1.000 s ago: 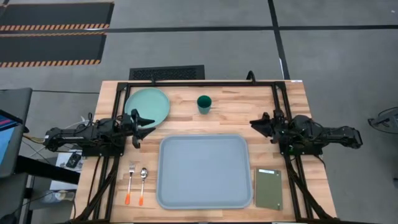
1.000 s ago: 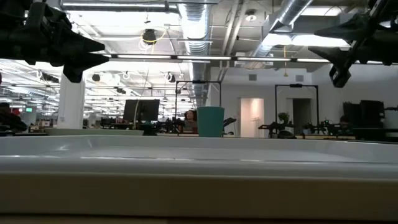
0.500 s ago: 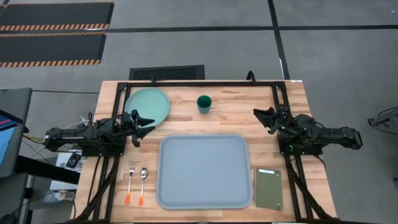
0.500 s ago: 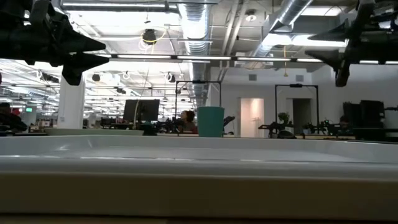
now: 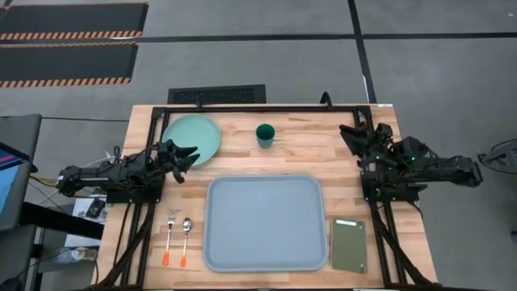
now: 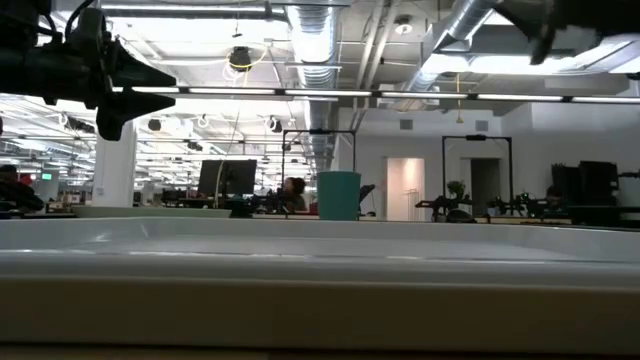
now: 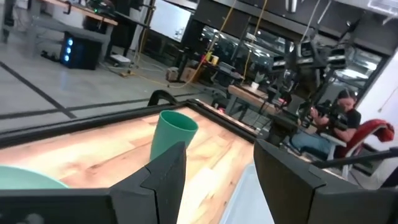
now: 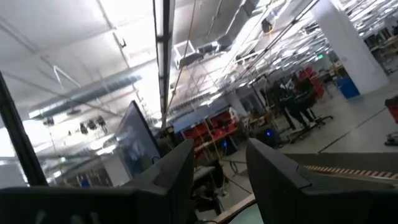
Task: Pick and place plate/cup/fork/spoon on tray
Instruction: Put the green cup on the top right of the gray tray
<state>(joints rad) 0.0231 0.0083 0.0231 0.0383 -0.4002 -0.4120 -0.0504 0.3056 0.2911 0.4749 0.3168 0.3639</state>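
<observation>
The worktop (image 5: 307,149) is pale, smooth-planked wood, the tray (image 5: 265,223) smooth matt plastic, and the fork (image 5: 170,238) and spoon (image 5: 185,240) shiny metal.

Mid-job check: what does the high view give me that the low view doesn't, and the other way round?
Only the high view shows the fork and spoon lying left of the empty tray, the olive pad to its right, and the right claw, open, at the table's far right edge. Only the low view shows the office room behind, with the cup seen side-on, upright. Both show the cup, the tray, the plate and the open left claw near that plate.
</observation>
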